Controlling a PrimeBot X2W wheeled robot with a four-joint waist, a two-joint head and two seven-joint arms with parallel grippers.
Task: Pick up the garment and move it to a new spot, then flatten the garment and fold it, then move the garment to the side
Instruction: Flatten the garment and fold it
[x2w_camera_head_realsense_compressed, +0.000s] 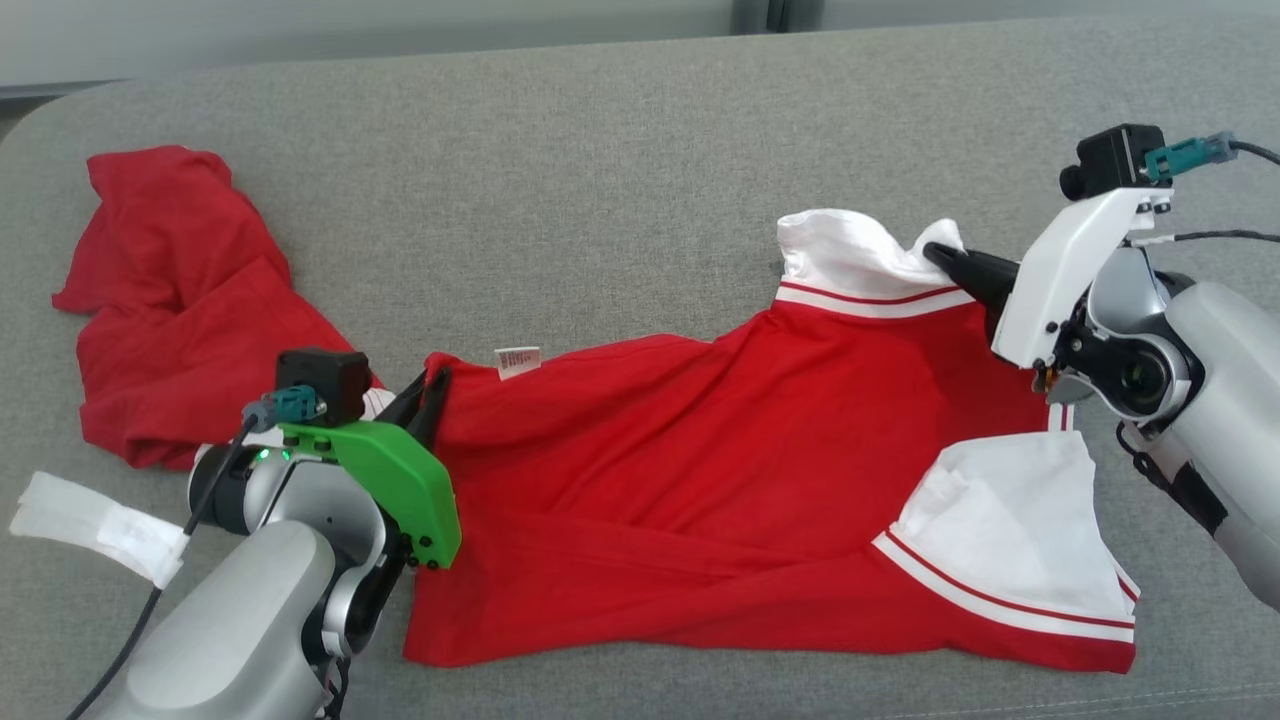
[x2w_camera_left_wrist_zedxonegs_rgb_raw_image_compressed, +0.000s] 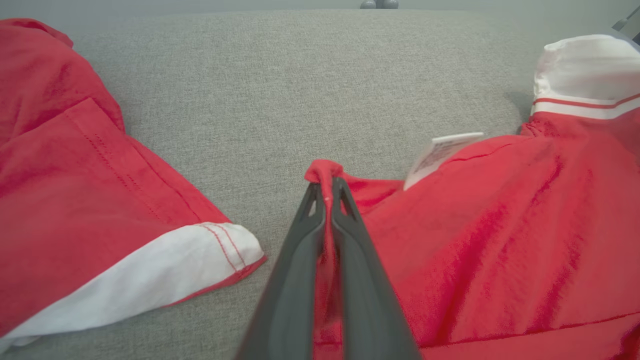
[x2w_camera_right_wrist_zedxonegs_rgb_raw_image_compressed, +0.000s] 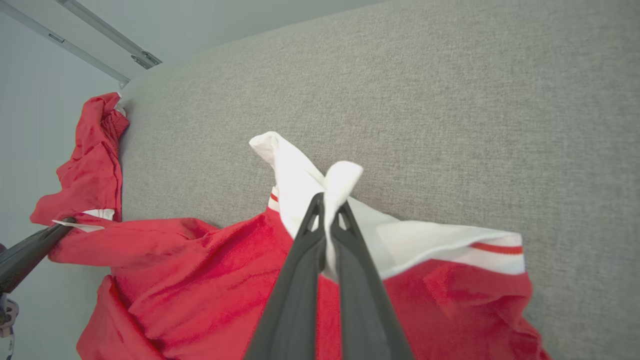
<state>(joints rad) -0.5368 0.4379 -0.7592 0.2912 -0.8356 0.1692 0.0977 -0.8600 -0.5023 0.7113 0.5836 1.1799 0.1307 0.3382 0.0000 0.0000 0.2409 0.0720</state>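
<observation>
Left gripper (x2w_camera_head_realsense_compressed: 432, 385) clamped the garment (x2w_camera_head_realsense_compressed: 700, 470) hem; right gripper (x2w_camera_head_realsense_compressed: 938, 252) clamped its white sleeve (x2w_camera_head_realsense_compressed: 850, 245). Thin pinches risked slipping under tension.

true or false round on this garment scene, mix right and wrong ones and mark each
1. The left gripper is shut on a red edge of the garment. True.
2. The right gripper hangs open above the garment. False: it is shut on the white trim.
3. A white label sticks out of the garment near the left gripper. True.
4. The garment is folded into a neat square. False: it lies spread out and creased between the two grippers.
5. A second red cloth lies at the garment's right. False: it lies to its left, on the grey cushion.
</observation>
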